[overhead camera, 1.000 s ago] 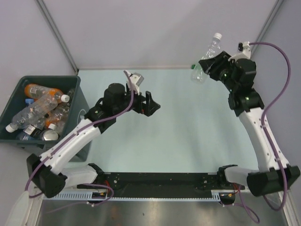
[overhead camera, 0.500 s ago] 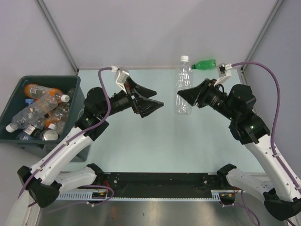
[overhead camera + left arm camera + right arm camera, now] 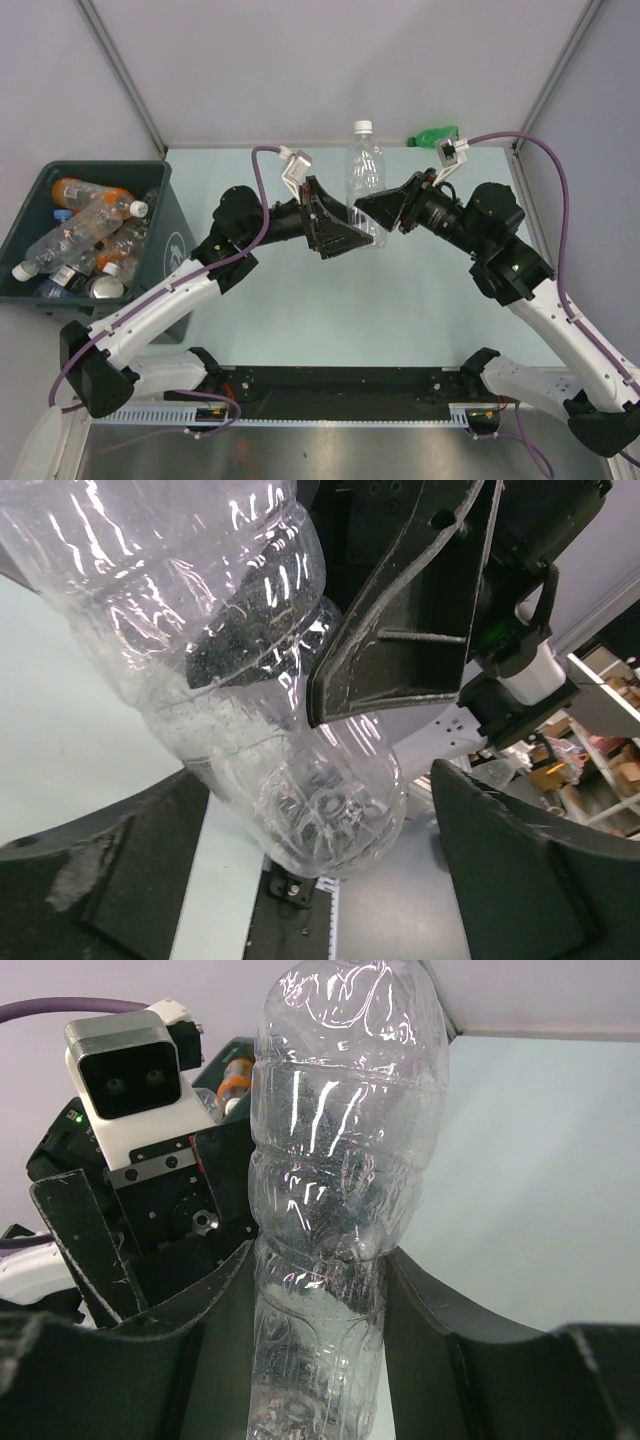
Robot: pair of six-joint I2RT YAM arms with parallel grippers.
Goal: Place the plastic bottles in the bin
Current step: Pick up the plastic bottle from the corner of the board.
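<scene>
A clear plastic bottle (image 3: 365, 180) with a white cap stands upright in the air over the middle of the table. My right gripper (image 3: 372, 216) is shut on its lower body, the fingers (image 3: 450, 1350) pressing in on both sides of the bottle (image 3: 340, 1200). My left gripper (image 3: 352, 236) is open, and its fingers (image 3: 540, 870) flank the bottle's base (image 3: 330, 820) with gaps on each side. At the table's left edge is the dark bin (image 3: 100, 167), with several bottles (image 3: 90, 230) in it. A green bottle (image 3: 434, 136) lies at the far back.
Grey walls close off the back and both sides of the pale table (image 3: 400, 300). Both arm bases sit on the black rail (image 3: 340, 385) at the near edge. The left arm's wrist camera (image 3: 130, 1070) is just left of the held bottle.
The right arm carried the clear bottle from the far right corner to the middle. The left gripper swung right to meet it, and its open jaws now flank the bottle's base.
</scene>
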